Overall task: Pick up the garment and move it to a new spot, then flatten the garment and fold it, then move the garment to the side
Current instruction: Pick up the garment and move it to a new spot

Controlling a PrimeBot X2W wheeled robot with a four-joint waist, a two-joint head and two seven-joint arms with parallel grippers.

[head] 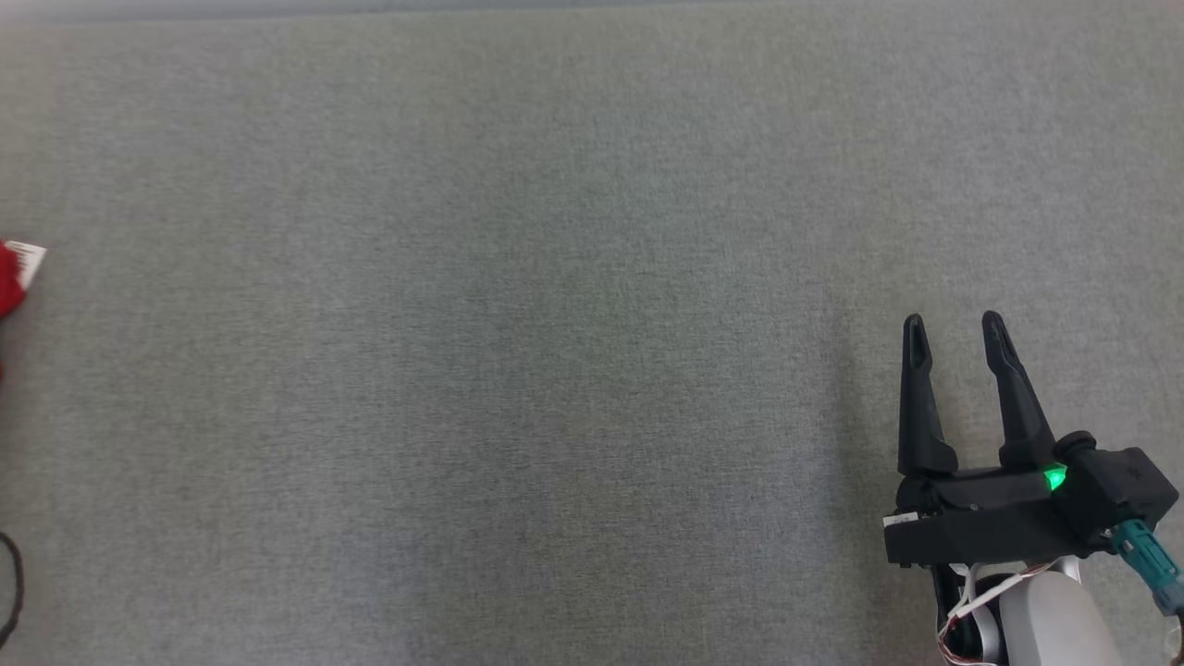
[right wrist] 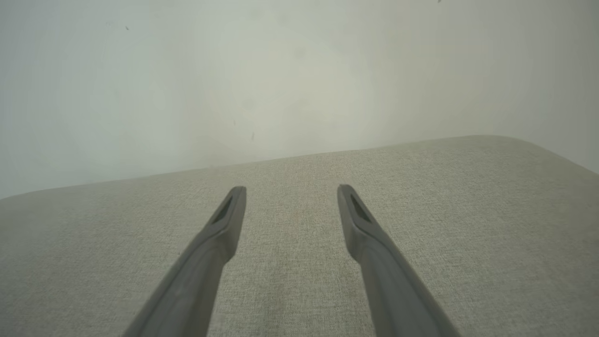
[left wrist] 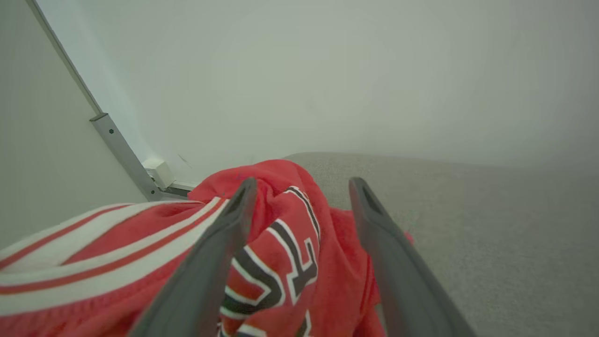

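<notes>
Red garment (left wrist: pixel 290 234): bunched in a heap with white and black stripes and lettering on it; in the head view a red corner with a white tag (head: pixel 28 259) lies at the far left edge of the tabletop
Grey tabletop (head: pixel 518 305): covered in woven cloth, flat across the middle
Left claw (left wrist: pixel 303 185): released, its two fingers spread wide and pointing over the heap; red cloth shows between and under them, and I cannot tell whether they touch it
Right claw (head: pixel 953 324): released, fingers apart over bare grey cloth at the lower right of the head view, well apart from the garment
Green light (head: pixel 1054 478): lit at the base of the right claw
Pale wall (right wrist: pixel 299 70): rises behind the tabletop's far edge
Metal rail (left wrist: pixel 122 152): slants down the wall to just beside the heap, a small white box (left wrist: pixel 159 172) at its foot
Black cable (head: pixel 11 583): curves at the lower left edge of the head view
</notes>
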